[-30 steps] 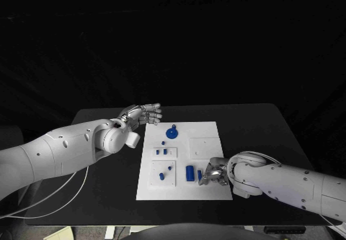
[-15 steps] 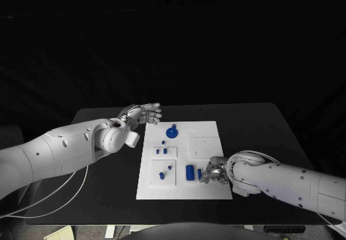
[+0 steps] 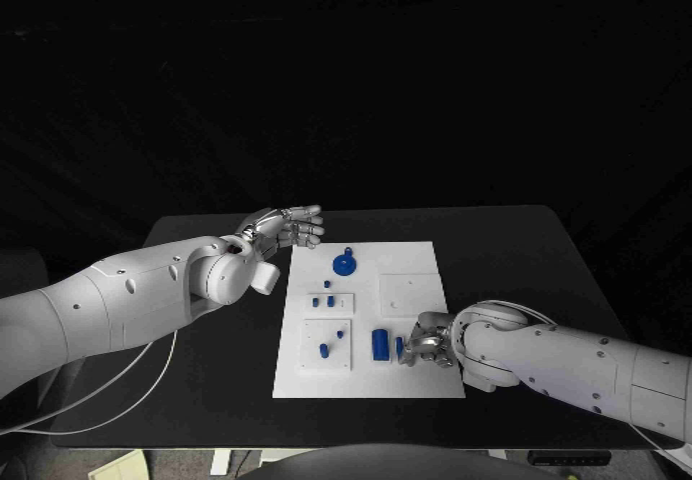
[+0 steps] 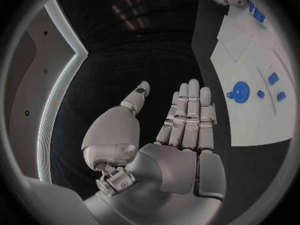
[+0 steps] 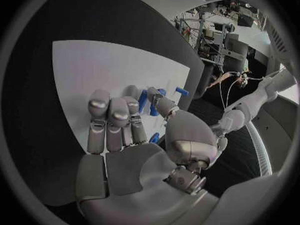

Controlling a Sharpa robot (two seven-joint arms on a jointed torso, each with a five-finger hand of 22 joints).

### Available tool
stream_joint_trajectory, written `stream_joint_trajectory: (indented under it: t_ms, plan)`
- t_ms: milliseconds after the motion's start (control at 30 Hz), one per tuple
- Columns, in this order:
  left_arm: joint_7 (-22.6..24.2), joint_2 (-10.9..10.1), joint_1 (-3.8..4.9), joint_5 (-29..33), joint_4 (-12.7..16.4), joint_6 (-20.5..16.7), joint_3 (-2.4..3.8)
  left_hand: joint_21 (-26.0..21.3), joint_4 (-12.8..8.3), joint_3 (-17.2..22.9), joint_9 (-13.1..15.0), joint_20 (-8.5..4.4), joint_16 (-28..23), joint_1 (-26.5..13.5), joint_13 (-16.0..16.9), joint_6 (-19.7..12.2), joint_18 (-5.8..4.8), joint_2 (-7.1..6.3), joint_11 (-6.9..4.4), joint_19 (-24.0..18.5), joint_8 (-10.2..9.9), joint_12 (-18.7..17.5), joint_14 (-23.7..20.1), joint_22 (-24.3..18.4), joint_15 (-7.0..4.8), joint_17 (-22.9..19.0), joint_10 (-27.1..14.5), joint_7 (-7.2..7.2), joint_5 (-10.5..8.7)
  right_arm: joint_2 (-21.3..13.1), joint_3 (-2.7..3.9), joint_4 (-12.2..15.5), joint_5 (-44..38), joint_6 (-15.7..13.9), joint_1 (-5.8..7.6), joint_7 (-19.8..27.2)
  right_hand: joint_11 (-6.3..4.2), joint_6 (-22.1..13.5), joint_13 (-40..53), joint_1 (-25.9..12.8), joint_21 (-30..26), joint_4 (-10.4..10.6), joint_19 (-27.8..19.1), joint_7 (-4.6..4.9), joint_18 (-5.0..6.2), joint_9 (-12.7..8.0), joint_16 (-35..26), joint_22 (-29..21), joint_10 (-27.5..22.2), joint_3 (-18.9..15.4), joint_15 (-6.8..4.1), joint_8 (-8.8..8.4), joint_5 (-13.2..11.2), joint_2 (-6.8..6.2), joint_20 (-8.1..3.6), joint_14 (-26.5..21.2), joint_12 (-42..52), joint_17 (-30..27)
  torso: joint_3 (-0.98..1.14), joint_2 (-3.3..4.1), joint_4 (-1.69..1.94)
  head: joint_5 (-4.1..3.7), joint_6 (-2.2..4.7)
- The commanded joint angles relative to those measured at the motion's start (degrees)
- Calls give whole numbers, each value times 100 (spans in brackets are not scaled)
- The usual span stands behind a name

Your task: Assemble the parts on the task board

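Overall: black table (image 3: 505,260) carrying a white board (image 3: 411,380) with blue parts.
Board: lies mid-table, between the two hands.
Parts: round piece (image 3: 345,265) near the far edge; small pegs (image 3: 326,298) in the middle; cylinder (image 3: 379,345) near the right hand.
Left hand (image 3: 283,229): raised beside the board's far left corner; fingers (image 4: 189,112) straight, side by side, thumb apart, holding nothing.
Right hand (image 3: 427,342): on the board's near right part; fingers (image 5: 112,117) curled down; whether they pinch a part, cannot tell.

Head view: high, looking down on the bench (image 3: 519,250).
Wrist views: close behind each hand.
Shared: task board (image 3: 411,385) (image 4: 250,120) (image 5: 94,65).
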Motion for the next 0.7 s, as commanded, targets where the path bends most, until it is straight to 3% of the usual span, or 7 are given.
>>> stream_joint_trajectory:
  t_ms: [33,533,700]
  plan:
    - [24,6,8,-16,15,85,4,-37,41,4,-5,30,-39,-20,-9,-43,74,-11,-1,-7,23,10,-6,9,30,7,-46,-14,-11,5,-5,-58,-57,8,-10,-48,-10,22,6,-10,3,-11,-17,17,259,-2,40,45,45,38,-5,-16,-30,2,7,-14,-25,-1,1,-1,-7,4,-4]
    - [18,9,9,-16,12,83,4,-39,43,6,-5,30,-45,-18,-9,-43,73,-11,0,-7,25,10,-5,12,31,14,-46,-14,-11,102,-8,-213,-61,15,-47,-138,-10,25,12,44,15,-53,-12,16,258,2,44,51,49,172,-5,-16,-29,39,8,-11,-26,-1,0,0,-1,1,-17]
    - [20,8,9,-16,12,86,3,-40,44,6,-6,31,-47,-18,-9,-43,73,-13,0,-8,26,11,-4,13,31,16,-46,-14,-11,51,-8,-174,-42,-22,-47,-102,-6,24,15,21,22,-50,-9,20,259,4,45,54,51,176,-1,-16,-30,-62,15,-10,-27,-2,-2,-3,-4,1,-11]
